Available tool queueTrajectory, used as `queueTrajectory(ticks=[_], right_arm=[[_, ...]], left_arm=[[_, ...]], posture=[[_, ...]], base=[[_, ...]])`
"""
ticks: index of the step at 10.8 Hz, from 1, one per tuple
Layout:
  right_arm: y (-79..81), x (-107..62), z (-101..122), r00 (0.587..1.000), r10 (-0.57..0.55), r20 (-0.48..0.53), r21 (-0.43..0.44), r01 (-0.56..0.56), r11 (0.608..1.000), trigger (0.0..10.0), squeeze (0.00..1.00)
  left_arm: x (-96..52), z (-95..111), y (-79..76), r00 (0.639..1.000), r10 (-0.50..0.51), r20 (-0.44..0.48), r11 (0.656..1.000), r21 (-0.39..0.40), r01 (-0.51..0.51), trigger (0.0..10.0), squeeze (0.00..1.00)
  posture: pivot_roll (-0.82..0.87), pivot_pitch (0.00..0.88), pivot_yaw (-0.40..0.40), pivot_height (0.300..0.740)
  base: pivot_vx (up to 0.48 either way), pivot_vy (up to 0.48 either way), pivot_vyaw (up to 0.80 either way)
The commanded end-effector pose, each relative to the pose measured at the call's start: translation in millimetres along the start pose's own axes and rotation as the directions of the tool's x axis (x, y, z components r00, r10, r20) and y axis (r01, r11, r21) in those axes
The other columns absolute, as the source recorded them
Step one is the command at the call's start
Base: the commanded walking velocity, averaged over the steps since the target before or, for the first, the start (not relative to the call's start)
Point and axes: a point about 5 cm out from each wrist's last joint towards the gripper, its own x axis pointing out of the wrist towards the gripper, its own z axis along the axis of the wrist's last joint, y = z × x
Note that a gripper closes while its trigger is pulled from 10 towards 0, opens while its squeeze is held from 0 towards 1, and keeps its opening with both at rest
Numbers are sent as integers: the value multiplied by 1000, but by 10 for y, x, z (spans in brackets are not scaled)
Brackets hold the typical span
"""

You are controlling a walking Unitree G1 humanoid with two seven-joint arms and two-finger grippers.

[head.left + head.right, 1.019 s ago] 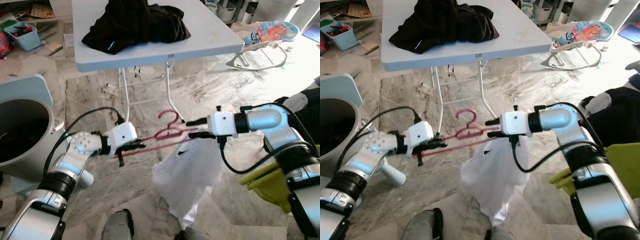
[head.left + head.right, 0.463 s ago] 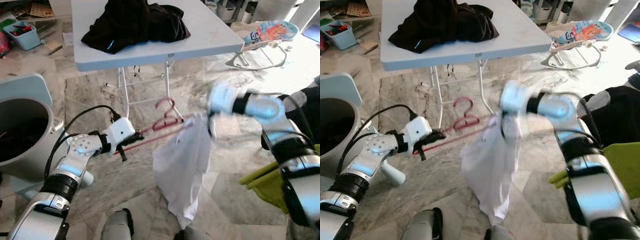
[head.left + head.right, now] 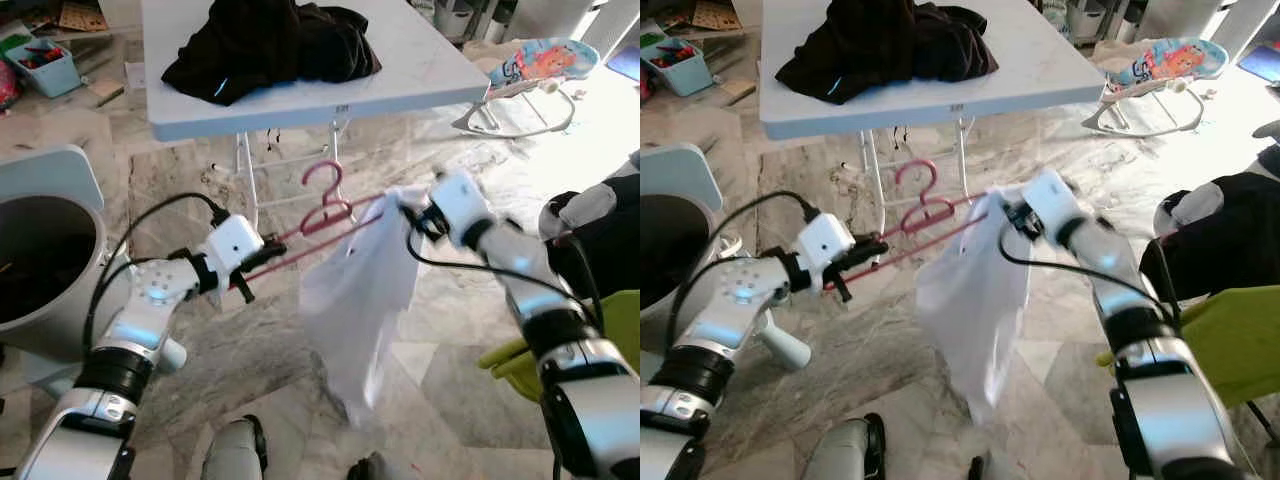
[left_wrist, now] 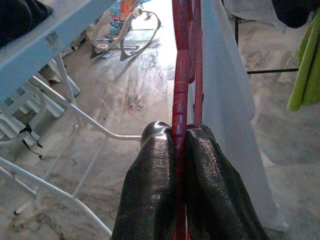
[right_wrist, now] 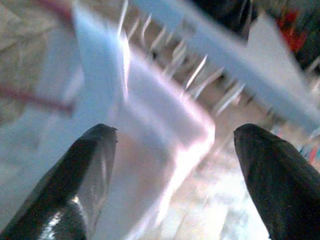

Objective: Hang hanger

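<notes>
Lived-in home, marble floor (image 3: pixel 200 340), baby bouncer (image 3: pixel 530 75), folding table (image 3: pixel 420 70) with clothes (image 3: pixel 270 45)

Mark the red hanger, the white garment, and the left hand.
red hanger (image 3: pixel 325 195): left eye view, on its hook.
white garment (image 3: pixel 360 290): left eye view, mid-cloth.
left hand (image 4: pixel 178 137): left wrist view, fingertips clamping the hanger's bar.

- The right wrist view is motion-blurred; the white garment (image 5: pixel 150 125) shows no detail.
- The hanger (image 3: pixel 330 205) has its far end hidden under that garment.
- The worktop (image 3: pixel 300 95) is cut off at the top edge.
</notes>
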Motion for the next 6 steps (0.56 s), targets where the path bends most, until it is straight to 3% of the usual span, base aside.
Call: queueTrajectory(ticks=[1, 2, 4, 6], right_arm=[[-59, -59, -103, 998, 2, -56, 25, 0, 1000, 10000, 1000], [-89, -107, -197, 993, -6, -116, 29, 10, 1000, 10000, 0], [-24, -145, -343, 977, 33, -210, 46, -24, 999, 10000, 0], [193, -112, -411, 962, 130, -240, 106, -107, 989, 10000, 0]], left_arm=[[-28, 129, 69, 998, 24, 64, 1000, 11, -25, 0, 0], [-46, 152, 76, 998, 19, 65, 1000, 17, -20, 0, 0], [-64, 170, 80, 998, 13, 61, 1000, 24, -14, 0, 0], [-69, 351, 135, 994, 12, 107, 999, 48, -17, 0, 0]], posture=[[-1, 101, -43, 740], [5, 103, -35, 740], [6, 102, -33, 740], [17, 98, -33, 740]], base=[[0, 0, 0], [0, 0, 0], [0, 0, 0], [0, 0, 0]])
